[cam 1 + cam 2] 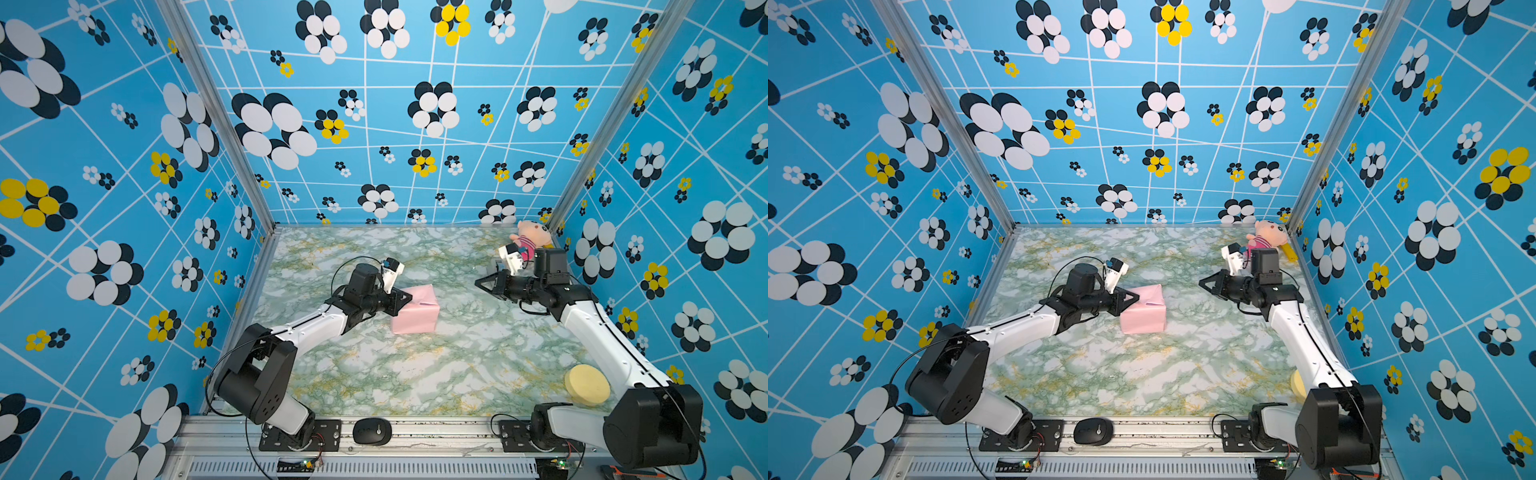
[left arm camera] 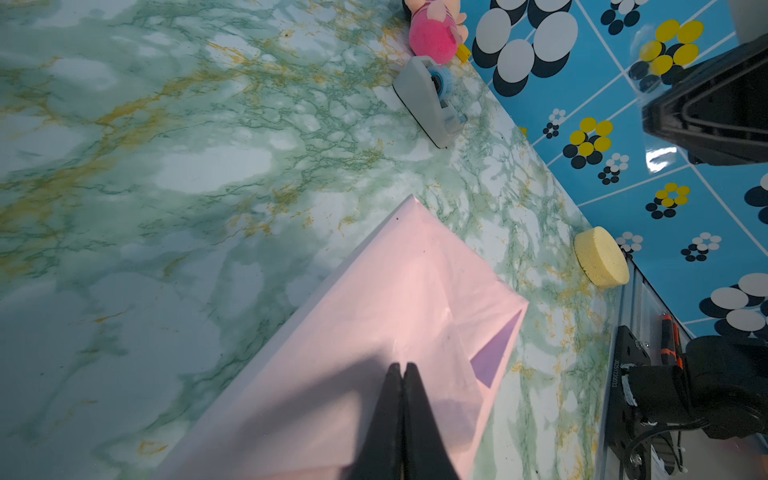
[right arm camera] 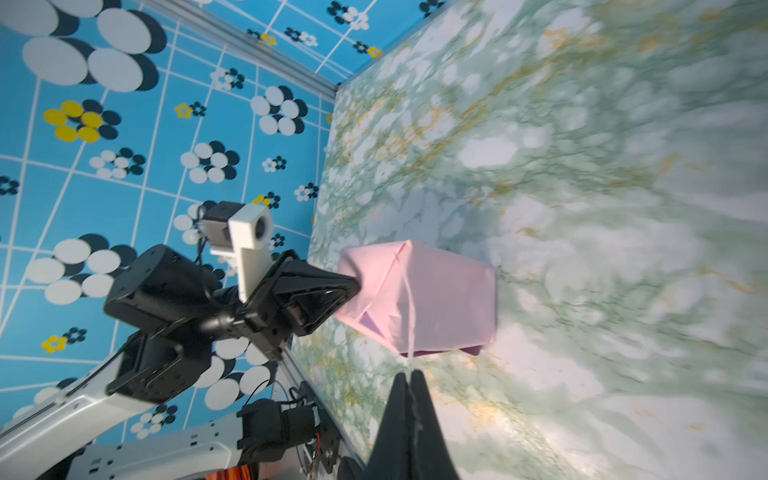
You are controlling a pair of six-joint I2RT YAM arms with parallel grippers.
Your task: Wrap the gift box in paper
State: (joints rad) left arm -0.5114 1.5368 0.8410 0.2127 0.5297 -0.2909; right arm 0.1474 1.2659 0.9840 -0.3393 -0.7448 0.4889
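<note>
On the desk (image 1: 374, 374), centrally, the paper (image 1: 415, 311), pink face out, hides the gift box as a parcel. The left gripper (image 1: 409, 297), jaws together, touches its upper edge; the right gripper (image 1: 478, 284), likewise closed, hangs well apart.

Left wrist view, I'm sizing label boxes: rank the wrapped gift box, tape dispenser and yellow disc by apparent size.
1. wrapped gift box, nearest the camera
2. tape dispenser
3. yellow disc, somewhat smaller
</note>
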